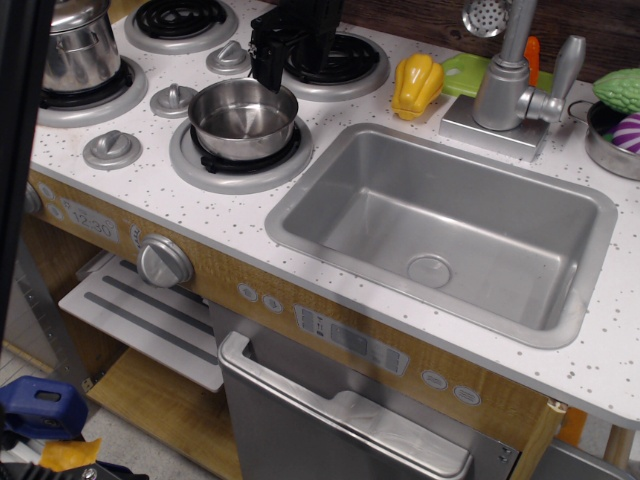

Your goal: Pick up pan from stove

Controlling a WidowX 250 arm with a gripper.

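The pan (243, 118) is a small shiny steel pot with low walls. It sits empty on the front right burner (240, 158) of the stove (150, 195), a white speckled cooktop with black coil burners and grey knobs. My black gripper (283, 72) hangs just above and behind the pan's far rim, over the gap between the pan and the back right burner (345, 68). Its jaws look apart and hold nothing. The near fingertip is dark, and its end is easy to make out.
A taller steel pot (78, 45) stands on the left burner. The grey sink basin (440, 225) lies right of the stove, with the faucet (510, 75) behind it. A yellow toy pepper (417, 85) and a steel bowl of toy vegetables (615, 135) sit at the back right.
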